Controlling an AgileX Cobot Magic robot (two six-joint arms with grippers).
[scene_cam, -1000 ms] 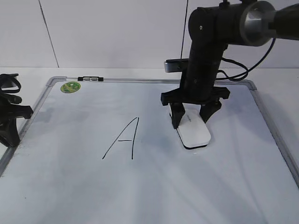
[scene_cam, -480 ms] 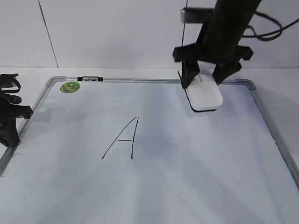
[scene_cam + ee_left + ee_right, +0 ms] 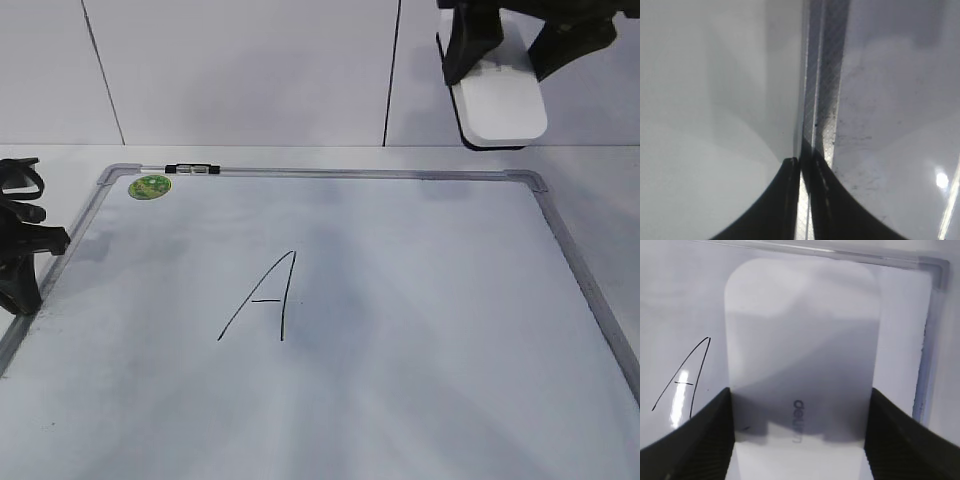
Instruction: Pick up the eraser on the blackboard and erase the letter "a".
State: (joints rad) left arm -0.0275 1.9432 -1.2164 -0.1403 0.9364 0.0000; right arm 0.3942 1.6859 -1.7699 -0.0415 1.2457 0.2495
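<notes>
My right gripper (image 3: 508, 58) is shut on the white eraser (image 3: 500, 100) and holds it high above the far right corner of the blackboard (image 3: 420, 300). In the right wrist view the eraser (image 3: 800, 340) sits between the black fingers of the gripper (image 3: 800, 392), its grey lettering on top. A tall capital "A" (image 3: 265, 297) is drawn left of the board's middle and also shows in the right wrist view (image 3: 685, 377). No small lowercase "a" shows on the board. My left gripper (image 3: 22, 285) is shut and empty at the board's left edge; its tips (image 3: 801, 162) lie over the frame (image 3: 820, 100).
A round green sticker (image 3: 151, 186) sits at the board's far left corner. A small black clip (image 3: 192, 169) sits on the far frame rail. White wall panels stand behind the table. The board's grey corner (image 3: 940, 270) shows under the eraser.
My right gripper has lifted the eraser off the board, from right of the capital "A" up and back to well above the far right corner. The left arm has not moved.
</notes>
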